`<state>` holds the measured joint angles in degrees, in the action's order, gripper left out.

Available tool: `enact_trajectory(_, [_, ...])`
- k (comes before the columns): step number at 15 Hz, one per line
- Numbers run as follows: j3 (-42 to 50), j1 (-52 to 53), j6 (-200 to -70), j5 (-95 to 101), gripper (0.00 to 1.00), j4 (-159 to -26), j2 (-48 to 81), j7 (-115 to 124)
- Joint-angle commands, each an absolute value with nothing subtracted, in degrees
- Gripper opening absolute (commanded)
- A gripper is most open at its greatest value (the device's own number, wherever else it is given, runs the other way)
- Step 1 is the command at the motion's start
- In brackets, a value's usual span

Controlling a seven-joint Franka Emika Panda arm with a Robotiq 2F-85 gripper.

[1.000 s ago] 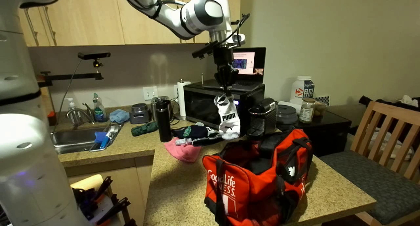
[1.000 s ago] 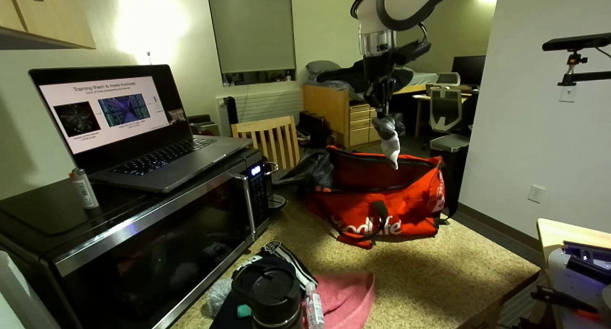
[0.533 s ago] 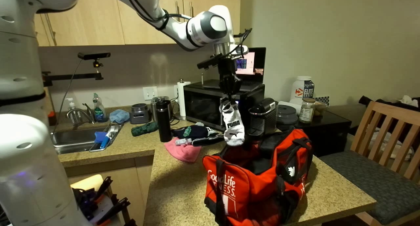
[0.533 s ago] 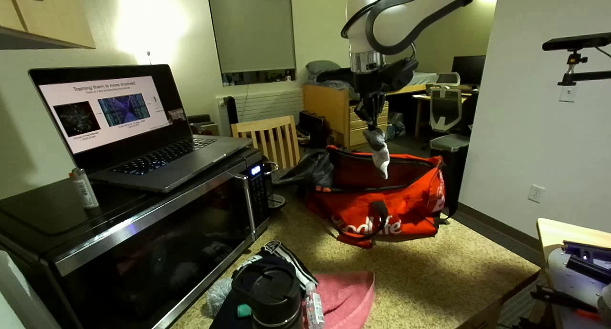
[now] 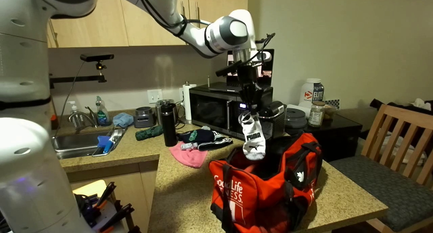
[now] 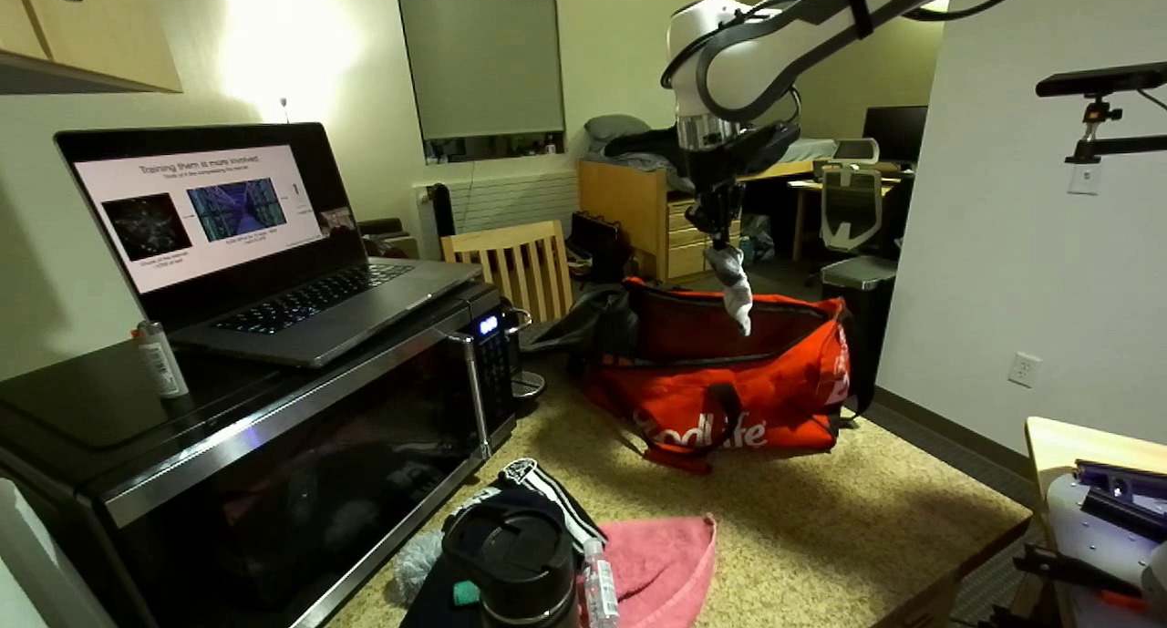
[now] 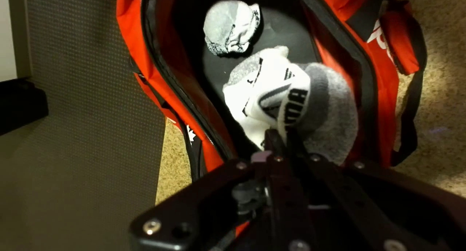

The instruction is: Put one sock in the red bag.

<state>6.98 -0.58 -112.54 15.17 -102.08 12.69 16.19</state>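
Note:
My gripper [image 5: 252, 109] is shut on a white sock [image 5: 254, 137] with black PUMA print and grey patches. The sock hangs limp, toe down, over the opening of the red bag [image 5: 270, 192]. In an exterior view the gripper [image 6: 718, 243] and sock [image 6: 737, 286] are above the bag [image 6: 784, 391]; I cannot tell whether the toe is below the rim. In the wrist view the fingertips [image 7: 285, 138] pinch the sock's cuff [image 7: 295, 105], between the bag's red walls [image 7: 386, 109]. A balled grey-and-white sock [image 7: 231, 27] lies on the bag's dark floor.
A microwave [image 5: 213, 108] with a laptop [image 6: 228, 218] on top and a coffee machine [image 5: 275, 118] stand behind the bag. A black bottle [image 5: 168, 124], pink cloth [image 5: 189, 155] and dark clothing [image 5: 196, 135] lie beside it. A chair [image 5: 385, 172] stands past the counter end.
The gripper has come down and moved across, carrying the sock a little further over the bag's opening. The bag has not moved.

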Motion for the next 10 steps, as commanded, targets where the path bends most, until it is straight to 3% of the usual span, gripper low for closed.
enact_trajectory(1, [7.76,-1.46,-113.58,16.58,0.05,-101.04,14.51,19.59])
enact_trajectory(10, [9.93,-2.11,-115.02,16.1,0.06,-97.56,20.18,22.81])
